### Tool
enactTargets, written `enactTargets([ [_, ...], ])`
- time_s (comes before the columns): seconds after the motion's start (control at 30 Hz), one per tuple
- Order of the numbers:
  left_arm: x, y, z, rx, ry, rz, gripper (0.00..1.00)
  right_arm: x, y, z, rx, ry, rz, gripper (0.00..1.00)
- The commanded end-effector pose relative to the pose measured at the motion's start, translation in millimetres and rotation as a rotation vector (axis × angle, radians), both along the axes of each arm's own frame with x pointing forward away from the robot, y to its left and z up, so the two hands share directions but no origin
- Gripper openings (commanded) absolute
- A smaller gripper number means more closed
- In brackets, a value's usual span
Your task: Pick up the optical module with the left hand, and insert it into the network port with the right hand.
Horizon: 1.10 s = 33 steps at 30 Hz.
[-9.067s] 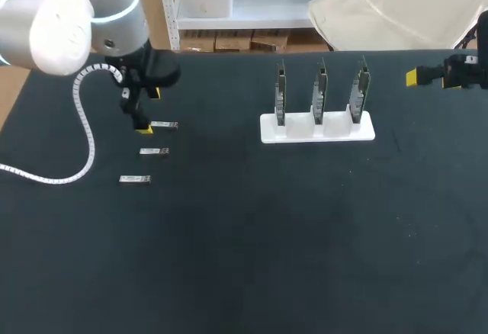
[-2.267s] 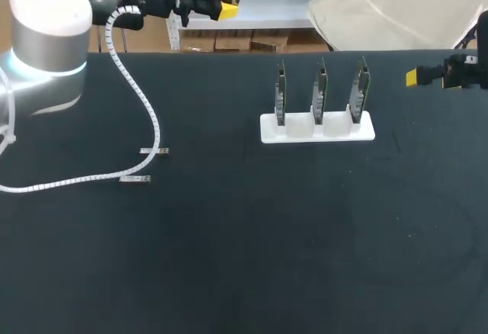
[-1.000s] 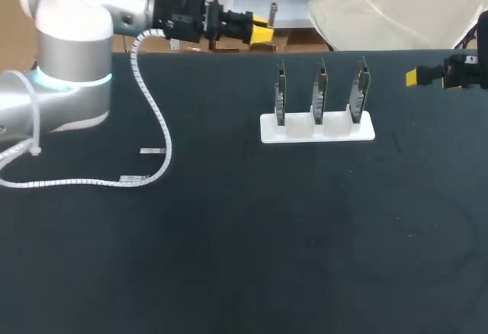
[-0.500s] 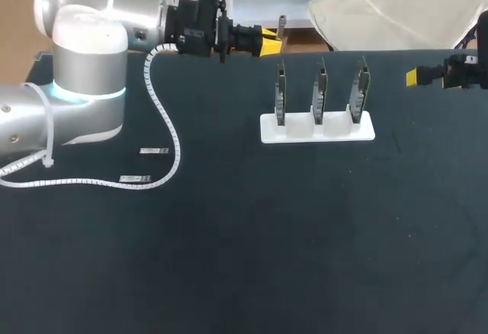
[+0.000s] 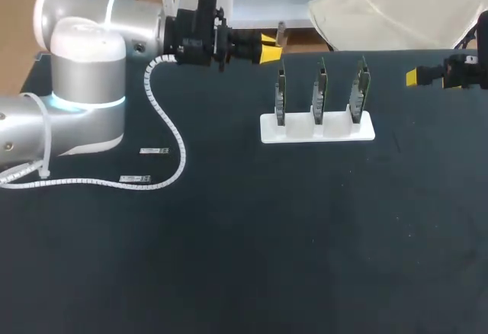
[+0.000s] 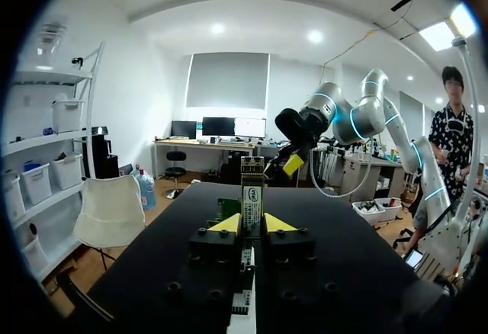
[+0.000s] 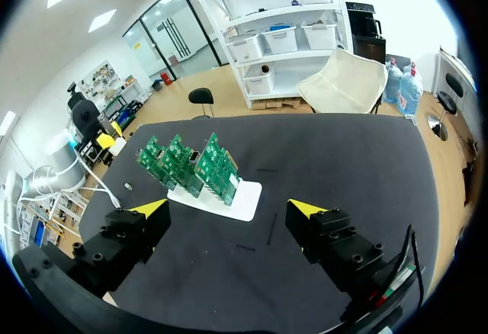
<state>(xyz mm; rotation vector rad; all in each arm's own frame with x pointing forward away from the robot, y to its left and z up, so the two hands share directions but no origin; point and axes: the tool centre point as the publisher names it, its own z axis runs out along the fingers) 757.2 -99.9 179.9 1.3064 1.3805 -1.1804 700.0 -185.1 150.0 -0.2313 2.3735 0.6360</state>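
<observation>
Left gripper [image 6: 252, 224]: closed on the optical module [image 6: 252, 187], which is pinched on its two flat sides between the yellow tips and stands out ahead of them, most of its length exposed. In the head view the same gripper [image 5: 268, 42] is held level above the far edge of the table [image 5: 244, 258], just beside the leftmost of three green boards [image 5: 280, 94], and the module [image 5: 281, 30] is raised off the surface. The boards are set upright in a white stand [image 5: 316, 130]. Right gripper [image 5: 413, 78]: parked near the table's right edge, well apart from the stand; its fingers are spread wide in the right wrist view, with nothing between them. Two spare modules [image 5: 155, 151] are left lying near the white coiled cable [image 5: 164, 117]. Handling, as judged: the module is taken to be light, rigid and metal-cased, so crushing is unlikely, but the smooth faces may slip or twist under a light pinch. The free end should be gripped on the flat sides by the right gripper, the plug end left clear. The connector end and the thin boards are considered the fragile parts; a skewed push is to be avoided.
</observation>
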Motion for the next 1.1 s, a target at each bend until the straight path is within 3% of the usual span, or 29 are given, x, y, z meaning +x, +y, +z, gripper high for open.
enactTargets([
  [0.03,9.2,-1.2,-5.9,-0.002,0.008,-0.021,0.00,0.0,0.0,0.0,0.000,0.000,0.000,1.00],
  [1.1,20.0,-9.1,-15.8,-0.017,0.030,-0.054,0.00,0.0,0.0,0.0,0.000,0.000,0.000,1.00],
])
